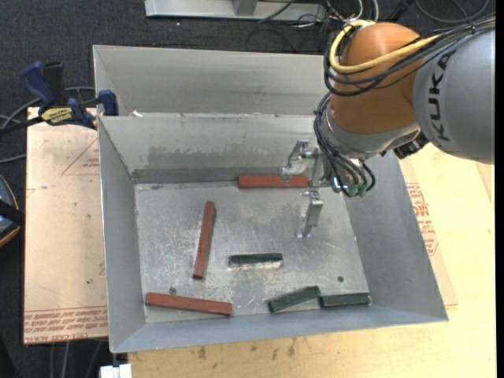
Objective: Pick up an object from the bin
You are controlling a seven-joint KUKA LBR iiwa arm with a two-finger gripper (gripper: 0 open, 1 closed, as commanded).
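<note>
Near wall of the bin [118,235]: 1 red-brown stick [189,304] and 2 dark green sticks [294,298] lie flat. Mid-floor: 1 green bar [255,261] and 1 slanted brown stick [205,240]. By the far wall lies the far stick [268,182], also red-brown. The gripper [305,191] stands at its right end, jaws apart, clamped on nothing. Judged step: lining up before the grasp. The next move calls for closing across the stick's width, clear of the wall.

Mid-floor dark green bar [254,261], red stick [205,240] to its left

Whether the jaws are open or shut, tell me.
Open. On the gripper the jaws stand well apart, a gap showing between them.
</note>
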